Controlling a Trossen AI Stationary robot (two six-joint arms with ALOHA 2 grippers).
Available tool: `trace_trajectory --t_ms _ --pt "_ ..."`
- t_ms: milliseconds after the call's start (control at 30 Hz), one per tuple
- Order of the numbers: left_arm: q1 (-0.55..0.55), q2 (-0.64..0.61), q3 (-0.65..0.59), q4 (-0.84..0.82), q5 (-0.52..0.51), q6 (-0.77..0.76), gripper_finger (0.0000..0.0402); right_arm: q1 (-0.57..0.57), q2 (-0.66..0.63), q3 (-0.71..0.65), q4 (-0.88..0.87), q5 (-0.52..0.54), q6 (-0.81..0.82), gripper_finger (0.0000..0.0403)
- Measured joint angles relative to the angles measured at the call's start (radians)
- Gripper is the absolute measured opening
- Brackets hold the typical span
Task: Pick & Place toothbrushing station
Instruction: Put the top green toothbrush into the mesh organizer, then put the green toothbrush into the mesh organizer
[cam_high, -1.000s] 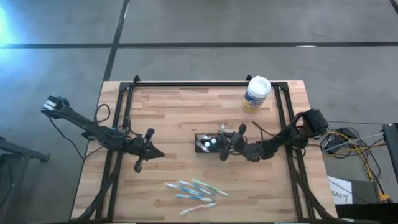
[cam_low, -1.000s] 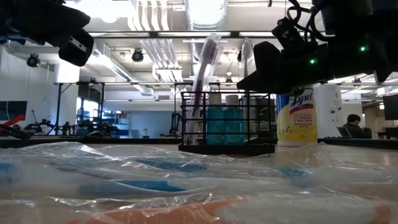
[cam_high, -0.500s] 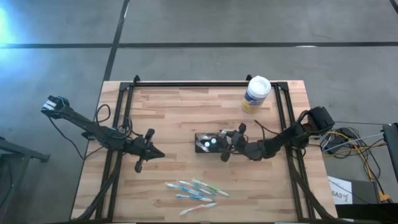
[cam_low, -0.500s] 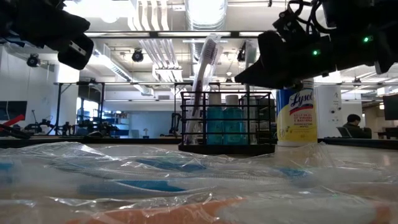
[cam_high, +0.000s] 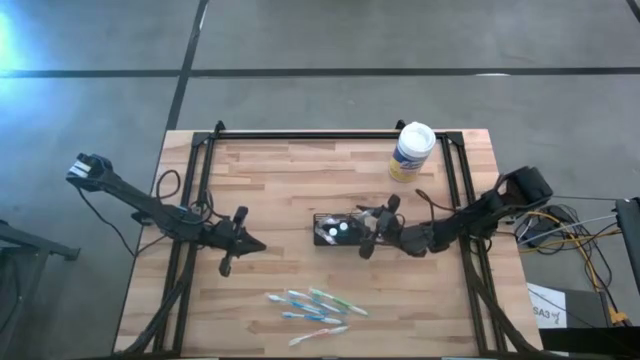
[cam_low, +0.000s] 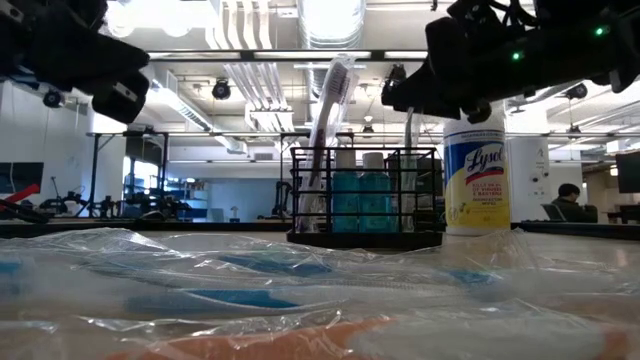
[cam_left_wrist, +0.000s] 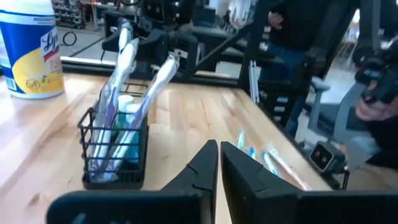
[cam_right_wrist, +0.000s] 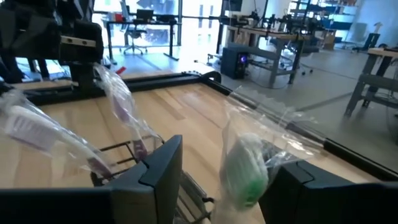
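Now the right claw (cam_high: 371, 232) sits just right of the station (cam_high: 338, 229) at mid-tabletop, fingers spread wide around a bagged green-headed brush (cam_right_wrist: 244, 169) standing in the rack, not gripping it. Looks like the release step of a brush drop; next it should lift clear without snagging the bag, then go for the brushes (cam_high: 312, 306) lying near the front edge. Left claw (cam_high: 232, 243) waits pinched shut, empty, well left of the station.
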Motion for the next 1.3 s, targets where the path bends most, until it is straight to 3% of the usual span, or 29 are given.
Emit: trace_trajectory --t_ms 167,333,1033,1167,1300 --pt "0.000 0.005 -0.092 0.137 -0.011 -0.058 0.0027 -0.001 -0.014 0.000 -0.036 0.009 -0.004 0.0171" --pt "-0.009 0.011 -0.103 0.133 -0.018 -0.130 0.0028 -0.001 -0.028 0.000 -0.037 0.011 -0.018 0.0169" --pt "-0.034 0.016 -0.105 0.130 -0.066 0.000 0.0004 0.034 -0.060 0.001 -0.037 0.005 -0.065 0.0169" --pt "-0.034 0.031 -0.105 0.130 -0.066 -0.009 0.0003 0.048 -0.078 0.025 -0.030 -0.001 -0.164 0.0169" --pt "-0.034 0.043 -0.105 0.133 -0.066 -0.039 0.0002 0.069 -0.128 0.045 -0.070 -0.007 -0.110 0.0169"
